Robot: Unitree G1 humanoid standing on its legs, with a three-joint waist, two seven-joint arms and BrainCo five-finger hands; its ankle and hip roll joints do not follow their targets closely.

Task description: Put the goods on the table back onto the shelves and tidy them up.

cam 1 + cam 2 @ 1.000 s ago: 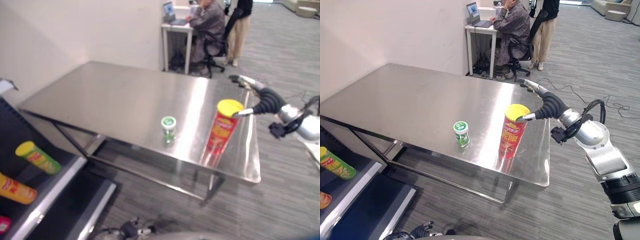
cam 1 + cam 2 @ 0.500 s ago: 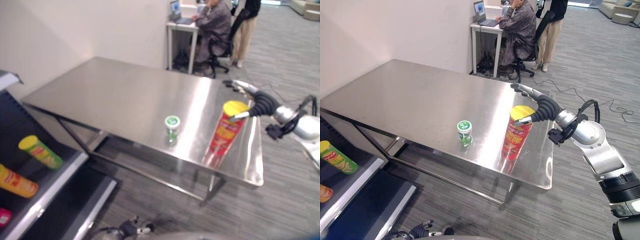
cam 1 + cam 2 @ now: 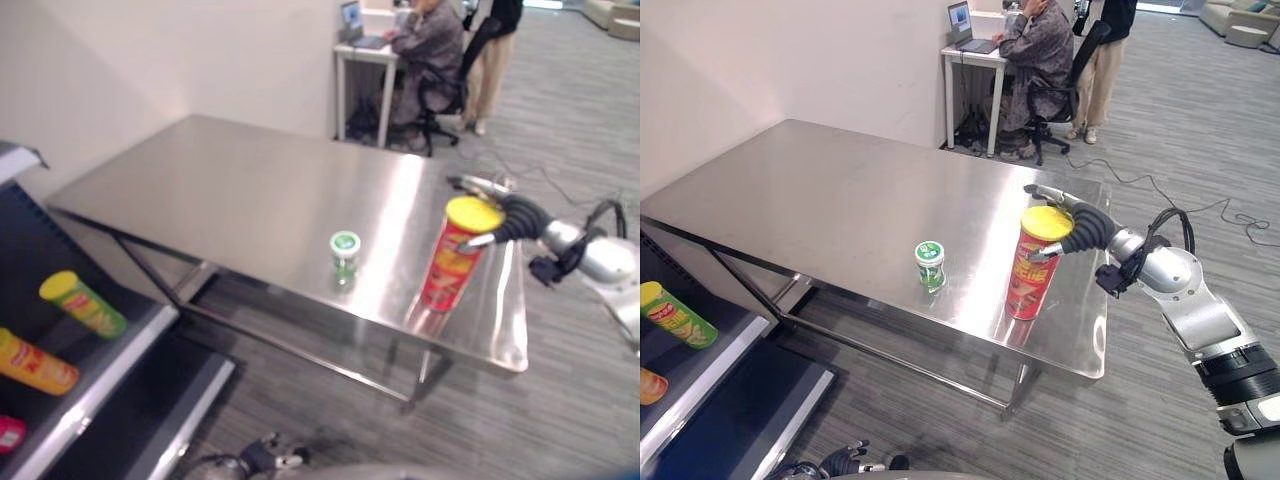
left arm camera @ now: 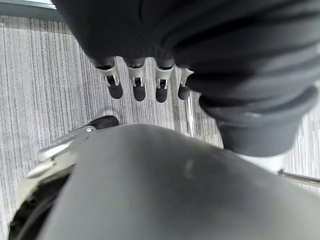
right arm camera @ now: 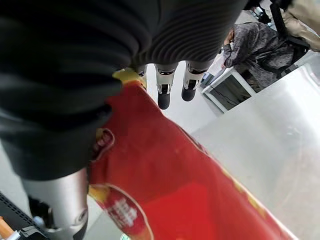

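Observation:
A tall red chip can [image 3: 1036, 262] with a yellow lid stands near the right front corner of the steel table [image 3: 840, 200]. My right hand [image 3: 1088, 225] reaches over its top from the right. The straight fingers [image 5: 164, 87] pass behind the lid and the thumb lies against the can's near side, so the can [image 5: 165, 185] sits between them without being clasped. A small green jar [image 3: 929, 265] stands upright left of the can, apart from it. My left hand [image 4: 137, 80] hangs low over the floor with straight fingers.
A dark shelf unit at the lower left holds a green can [image 3: 82, 303], an orange can [image 3: 35, 362] and a pink item [image 3: 8, 435]. Beyond the table's far right corner a seated person [image 3: 1035, 50] works at a white desk [image 3: 975, 55], with another person standing beside.
My right hand has come down and closer round the top of the red can, its thumb now against the can's side. The view shifted slightly a second ago. The green jar stayed put.

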